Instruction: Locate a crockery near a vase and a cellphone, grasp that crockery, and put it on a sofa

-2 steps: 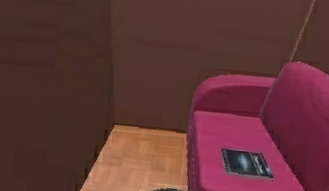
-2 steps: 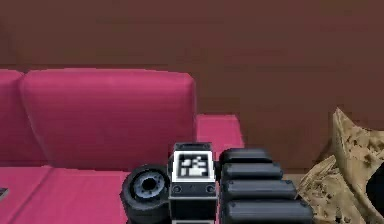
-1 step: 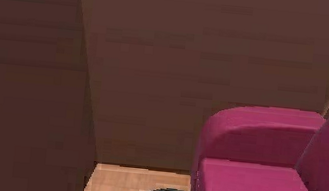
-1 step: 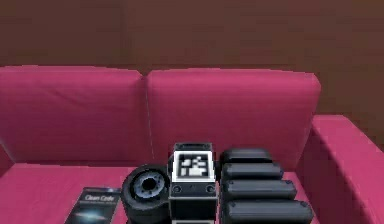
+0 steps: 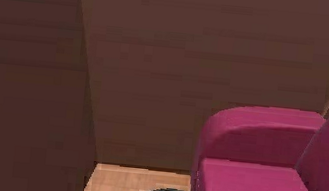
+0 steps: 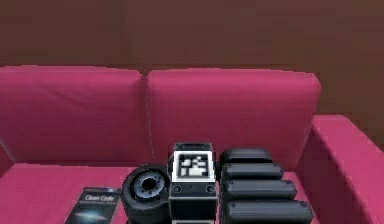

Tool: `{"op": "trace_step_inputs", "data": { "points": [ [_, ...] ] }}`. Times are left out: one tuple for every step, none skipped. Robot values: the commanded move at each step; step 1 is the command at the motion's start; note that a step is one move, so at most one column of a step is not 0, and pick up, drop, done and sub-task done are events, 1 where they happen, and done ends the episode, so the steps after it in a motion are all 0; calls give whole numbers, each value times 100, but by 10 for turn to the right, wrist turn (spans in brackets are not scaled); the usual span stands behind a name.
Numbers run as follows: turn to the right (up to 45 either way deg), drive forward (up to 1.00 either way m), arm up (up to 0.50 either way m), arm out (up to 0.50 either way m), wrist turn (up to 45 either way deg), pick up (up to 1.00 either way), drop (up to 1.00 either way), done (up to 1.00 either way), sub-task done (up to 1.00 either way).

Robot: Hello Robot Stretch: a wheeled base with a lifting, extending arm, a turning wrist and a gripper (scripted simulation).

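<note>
A magenta sofa [image 6: 120, 110] spans the arm side view, with two back cushions and an armrest at the right. My arm [image 6: 258, 188] rises from the bottom edge as dark stacked segments, with a white marked square [image 6: 194, 165] at its end. Left of the square is a dark round body that I take for the gripper [image 6: 146, 192], low over the sofa seat. I cannot make out its far end, so I cannot tell whether it holds anything. The sofa's end [image 5: 257, 158] also stands at the forward view's right.
A flat dark slab with pale print [image 6: 95, 208] lies on the sofa seat at the lower left. Brown walls [image 5: 175, 64] meet in a corner ahead, close by. A strip of wooden floor [image 5: 129, 186] lies between the wall and the sofa.
</note>
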Motion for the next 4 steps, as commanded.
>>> {"op": "trace_step_inputs", "data": {
  "points": [
    [0,0,0,44,0,0,0,0,0],
    [0,0,0,0,450,0,0,0,0],
    [0,0,0,0,450,0,0,0,0],
    [0,0,0,0,450,0,0,0,0]
  ]
}}
